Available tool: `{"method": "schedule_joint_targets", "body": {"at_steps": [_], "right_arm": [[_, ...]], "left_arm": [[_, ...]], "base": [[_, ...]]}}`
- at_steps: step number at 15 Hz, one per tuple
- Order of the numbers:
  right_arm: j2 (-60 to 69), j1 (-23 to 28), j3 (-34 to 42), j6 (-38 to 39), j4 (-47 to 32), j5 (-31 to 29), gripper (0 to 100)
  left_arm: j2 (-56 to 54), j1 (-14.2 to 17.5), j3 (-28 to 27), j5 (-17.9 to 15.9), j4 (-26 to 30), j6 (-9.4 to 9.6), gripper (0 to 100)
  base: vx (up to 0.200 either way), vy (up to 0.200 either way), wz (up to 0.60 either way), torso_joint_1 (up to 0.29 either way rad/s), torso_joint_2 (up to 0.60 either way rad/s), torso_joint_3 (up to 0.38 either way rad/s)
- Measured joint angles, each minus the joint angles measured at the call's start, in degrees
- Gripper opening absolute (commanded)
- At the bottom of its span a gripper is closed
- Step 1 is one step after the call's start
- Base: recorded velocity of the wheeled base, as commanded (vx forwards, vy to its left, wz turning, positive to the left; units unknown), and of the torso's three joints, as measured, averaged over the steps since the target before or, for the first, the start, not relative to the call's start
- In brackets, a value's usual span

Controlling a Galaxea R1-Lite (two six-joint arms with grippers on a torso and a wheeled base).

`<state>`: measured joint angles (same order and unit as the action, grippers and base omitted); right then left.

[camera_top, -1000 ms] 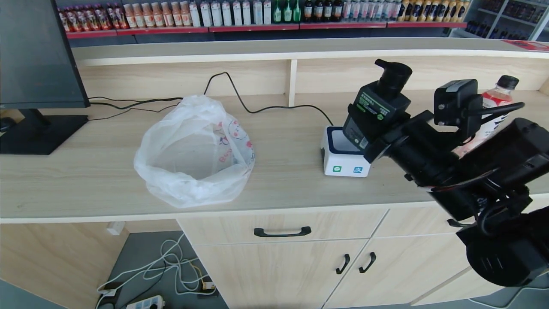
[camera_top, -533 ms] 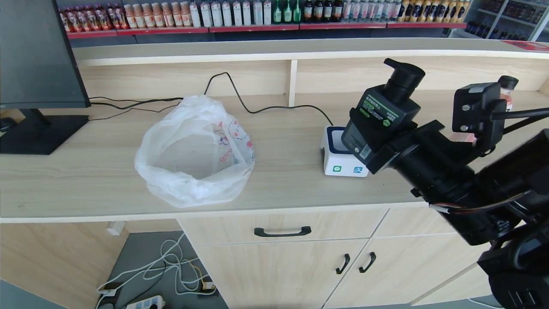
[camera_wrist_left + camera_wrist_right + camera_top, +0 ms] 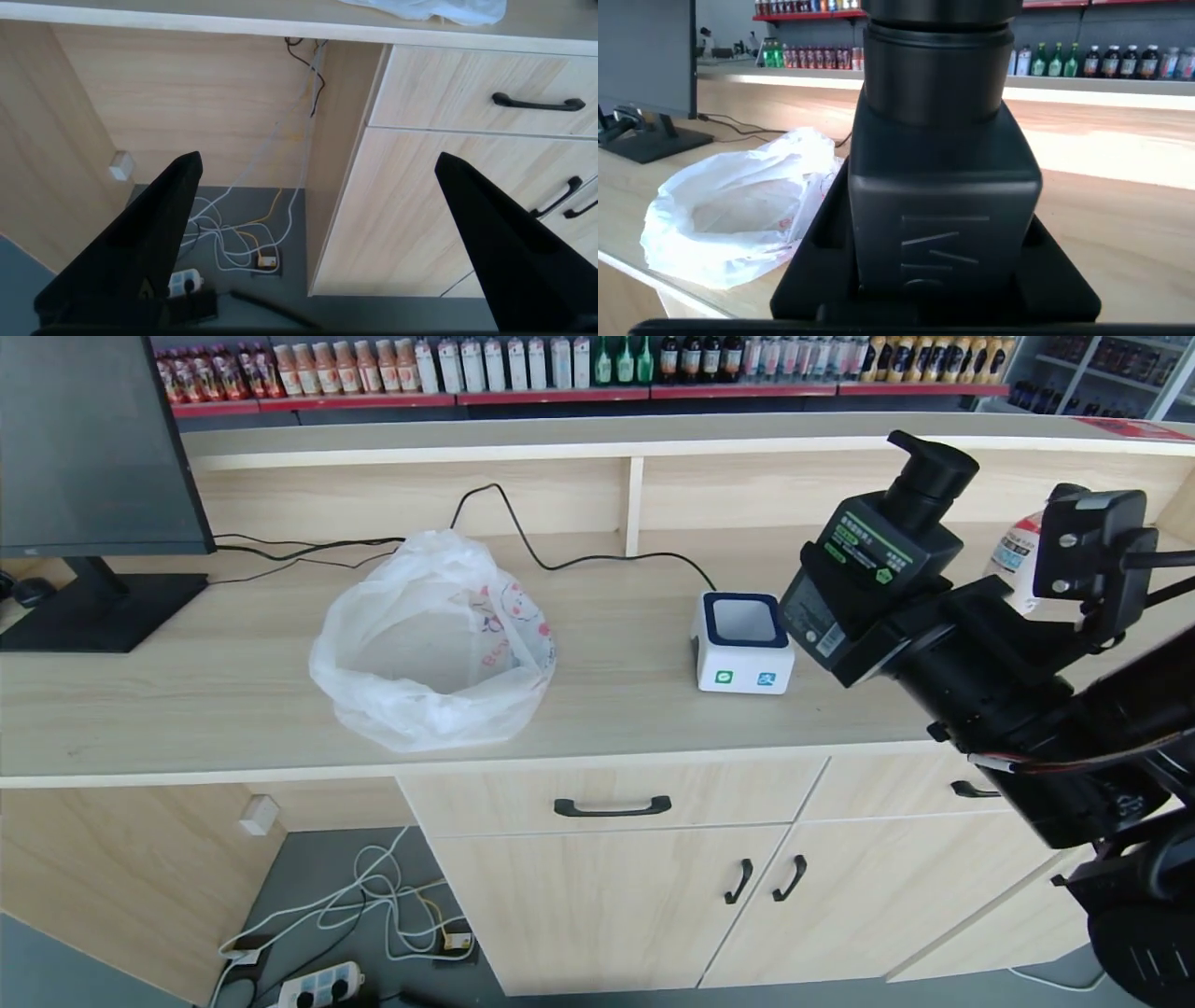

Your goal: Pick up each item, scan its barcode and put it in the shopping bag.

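Swung clear of the barcode scanner point(image 3: 742, 644) since a second ago, the black pump bottle point(image 3: 873, 560) now hangs just to the scanner's right, above the counter point(image 3: 187, 691). The right claw point(image 3: 864, 649) clamps its middle. Its long axis is tilted, with the pump head up and away to the right. The shopping bag point(image 3: 420, 714) sits well to the claw's left, beyond the scanner, its mouth open upward. The left claw point(image 3: 315, 157) hangs below counter level, spread wide and holding nothing, so the carry falls to the right arm.
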<state>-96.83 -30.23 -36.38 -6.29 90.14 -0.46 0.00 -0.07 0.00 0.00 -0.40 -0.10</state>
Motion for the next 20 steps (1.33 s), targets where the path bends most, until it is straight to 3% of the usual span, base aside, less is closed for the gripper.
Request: {"method": "schedule_joint_targets", "body": {"at_steps": [12, 14, 20], "right_arm": [[0.33, 0.48, 0.02, 0.39, -0.15, 0.09, 0], [-0.06, 0.52, 0.41, 0.41, -0.23, 0.15, 0], [-0.55, 0.66, 0.88, 0.39, -0.04, 0.02, 0]], "left_arm": [[0.00, 0.07, 0.00, 0.00, 0.00, -0.11, 100], [0.00, 0.05, 0.00, 0.00, -0.02, -0.09, 100], [0.00, 0.07, 0.00, -0.05, -0.04, -0.06, 100]], "base": [[0.000, 0.200, 0.00, 0.002, 0.00, 0.004], [0.000, 0.000, 0.00, 0.000, 0.00, 0.000], [0.000, 0.000, 0.60, 0.002, 0.00, 0.003]]}}
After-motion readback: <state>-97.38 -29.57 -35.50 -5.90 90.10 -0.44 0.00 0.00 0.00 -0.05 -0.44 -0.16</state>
